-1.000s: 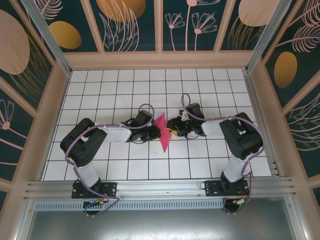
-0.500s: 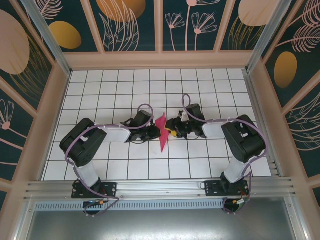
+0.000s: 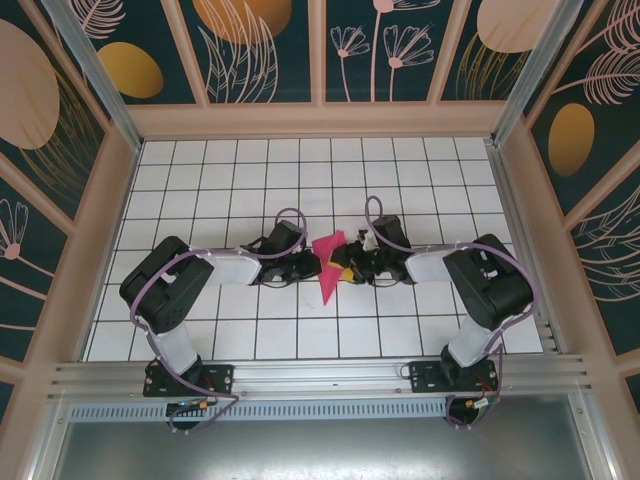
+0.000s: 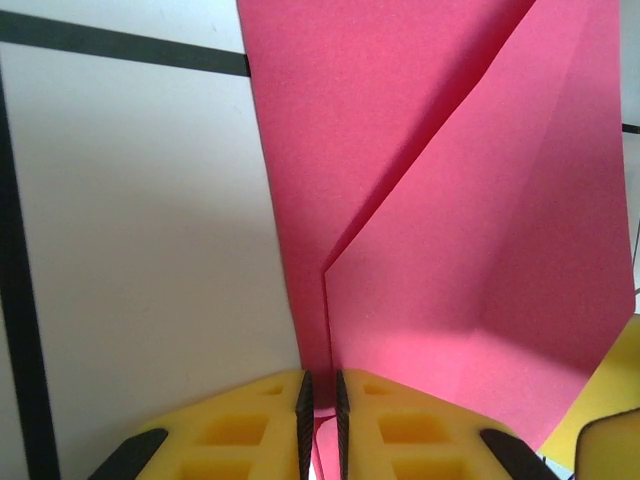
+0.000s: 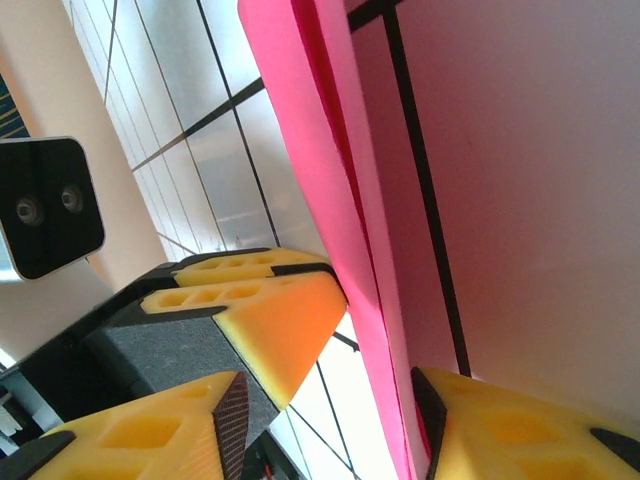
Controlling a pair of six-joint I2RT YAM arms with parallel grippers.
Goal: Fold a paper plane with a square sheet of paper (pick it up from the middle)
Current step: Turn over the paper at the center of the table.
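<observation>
mid-fold: saw left tool [image 4: 320, 388] clamped on square sheet of paper [image 4: 450, 250], right tool [image 5: 332, 388] agape astride its edge; probably needed closing next.

One folded magenta-pink paper sheet [image 3: 328, 270]; two yellow-fingered grippers, left gripper [image 4: 322, 392] and right gripper [image 5: 330, 392]; one white grid-tiled table [image 3: 200, 180].

The left arm [image 3: 225, 268] and right arm [image 3: 440, 262] stretch low and inward, wrists nearly meeting. Left fingers [image 4: 240, 430] pinch the square sheet of paper [image 4: 420, 200]; right fingers [image 5: 510, 425] stand apart.
</observation>
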